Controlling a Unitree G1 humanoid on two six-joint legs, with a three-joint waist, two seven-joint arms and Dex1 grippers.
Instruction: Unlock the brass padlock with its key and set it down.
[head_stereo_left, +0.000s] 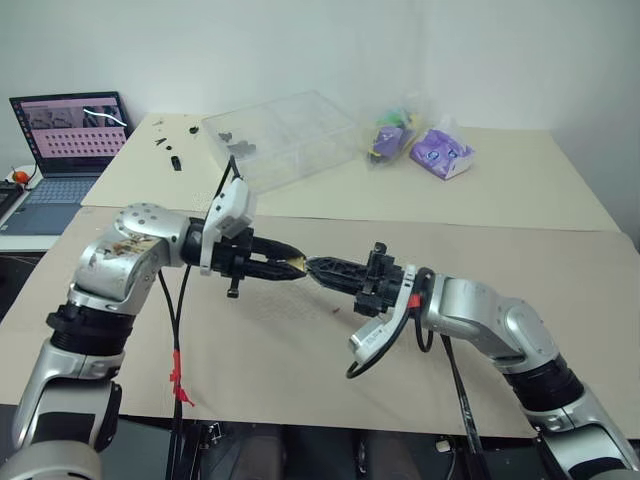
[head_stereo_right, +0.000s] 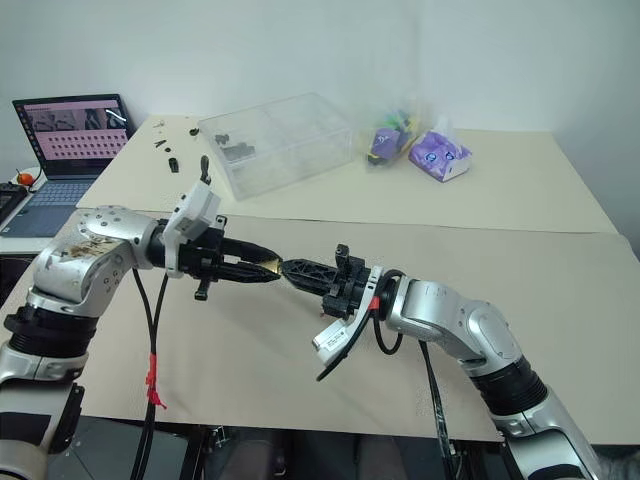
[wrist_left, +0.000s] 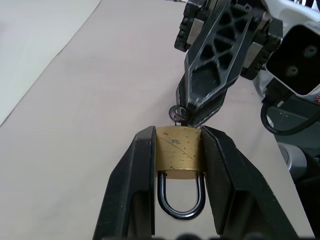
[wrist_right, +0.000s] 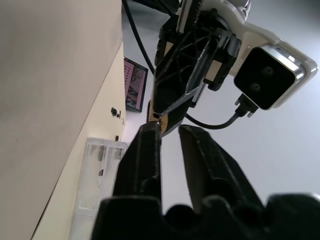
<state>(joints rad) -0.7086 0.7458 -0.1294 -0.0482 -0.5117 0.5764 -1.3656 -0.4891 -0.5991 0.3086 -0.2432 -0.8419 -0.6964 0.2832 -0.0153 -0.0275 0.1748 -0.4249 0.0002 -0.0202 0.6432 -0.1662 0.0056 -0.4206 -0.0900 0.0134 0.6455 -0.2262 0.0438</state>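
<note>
a clear plastic box (head_stereo_left: 285, 135) near the bench's far edge holds a few small dark parts at its left end, too small to name. above the bench's middle, the left gripper (wrist_left: 179, 150) is clamped on the brass padlock (wrist_left: 179, 154), its long axis along the fingers, shackle back toward the wrist. the left wrist view adds the key (wrist_left: 178, 114) at the lock's outer end, with the right gripper (head_stereo_left: 312, 267) closing there, not yet pinching it.
</note>
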